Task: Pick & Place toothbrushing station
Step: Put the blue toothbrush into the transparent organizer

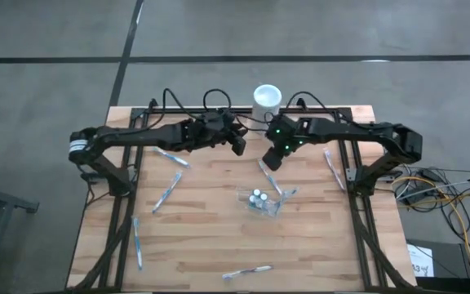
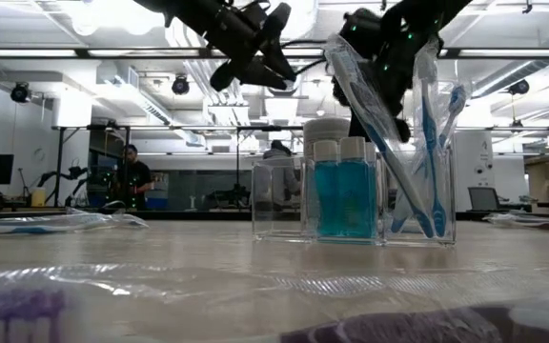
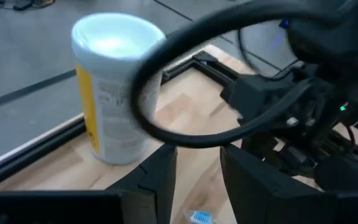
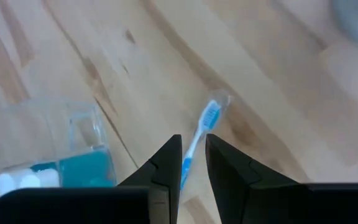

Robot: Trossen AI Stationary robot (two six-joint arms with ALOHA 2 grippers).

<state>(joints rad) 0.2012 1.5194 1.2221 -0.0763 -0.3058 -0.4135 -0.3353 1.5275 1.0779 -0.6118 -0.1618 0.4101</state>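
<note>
The clear cup (image 1: 261,202) stands mid-table with teal-and-white tubes (image 2: 344,195) in it and a blue toothbrush (image 2: 427,162) leaning in its right compartment. A second, wrapped blue-and-white toothbrush (image 2: 375,124) slants up out of the cup toward my right gripper (image 1: 269,161). That gripper hangs just beyond the cup, its fingers holding nothing. My left gripper (image 1: 239,147) is open and empty, raised above the table near the white cylinder (image 1: 267,100). My right gripper (image 4: 193,140) has nothing between its two fingers; another wrapped toothbrush is on the wood below them. The fingers slant down from the table's right and hang above the brush. That brush lies flat behind the cup.
Several more wrapped toothbrushes lie flat on the wood: two at the left (image 1: 172,157) (image 1: 166,194), one near the left front (image 1: 137,242), one at the front edge (image 1: 247,272) and one at the right (image 1: 330,169). The white cylinder stands at the far edge.
</note>
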